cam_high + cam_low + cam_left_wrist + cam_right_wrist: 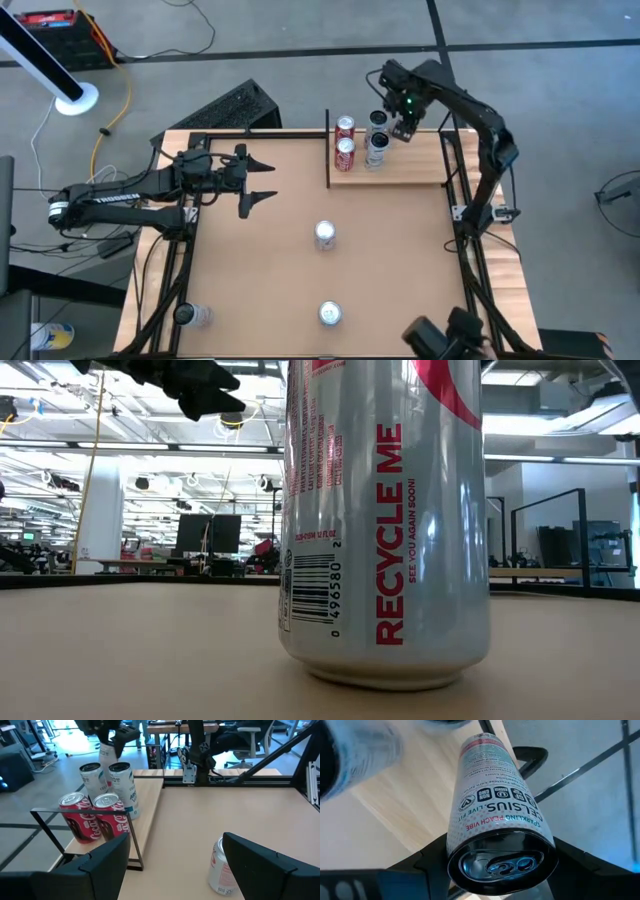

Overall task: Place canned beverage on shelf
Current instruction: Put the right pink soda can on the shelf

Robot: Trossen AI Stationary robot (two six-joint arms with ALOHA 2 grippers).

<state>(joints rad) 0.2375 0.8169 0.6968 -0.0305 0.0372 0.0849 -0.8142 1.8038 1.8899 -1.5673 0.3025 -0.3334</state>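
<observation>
- Celsius can (pixel 497 815): slim, white body, black top, "Sparkling Peach Vibe" print; sits between the right gripper (pixel 405 118) fingers, which are spread around it, over the back edge of the shelf (pixel 400 172).
- Shelf: pale wood-grain board at the table's far right, thin black bar (pixel 328 148) upright along its left short edge.
- On the shelf: two red Coca-Cola cans (pixel 345 142) just beside the bar, two slim dark-topped cans (pixel 377 140) next to them, close under the right gripper.
- Left gripper (pixel 258 177): over the table's left half, well apart from the shelf, fingers spread, holding nothing.
- Silver can (pixel 325 235) stands mid-table; another silver can (pixel 330 314) near the front edge, "RECYCLE ME" in red on its side.
- Dark-topped can stands at the front-left corner.
</observation>
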